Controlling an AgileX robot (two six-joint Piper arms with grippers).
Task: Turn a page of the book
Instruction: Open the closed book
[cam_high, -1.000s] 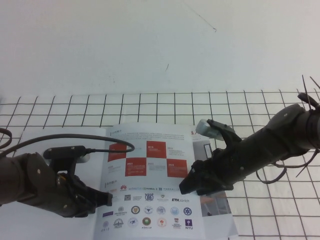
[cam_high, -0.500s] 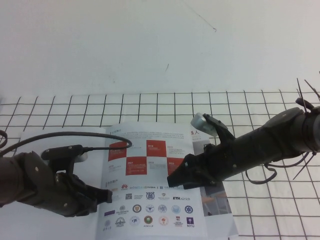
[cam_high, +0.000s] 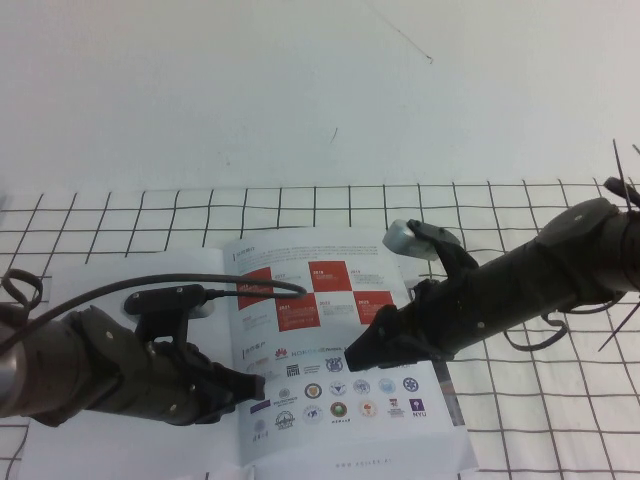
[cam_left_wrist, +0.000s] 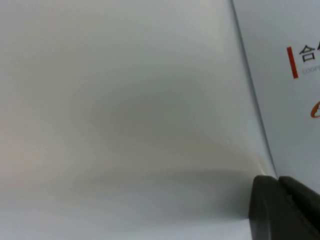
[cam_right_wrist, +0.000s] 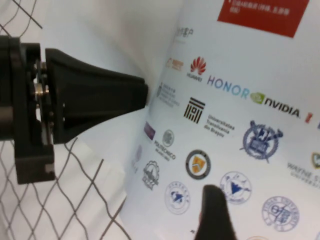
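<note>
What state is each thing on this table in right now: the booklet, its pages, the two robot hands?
the book: lying open on the gridded table.
the page: logo face up, skewed, its left edge at the left tool.
left tool: shut on the page's left edge.
right tool: low over the page's logos; open or shut unclear.

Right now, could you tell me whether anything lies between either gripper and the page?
Nothing visible does. The right gripper is over the page's logo rows, and the left gripper sits at its left edge, beside the book's blank sheet.
</note>
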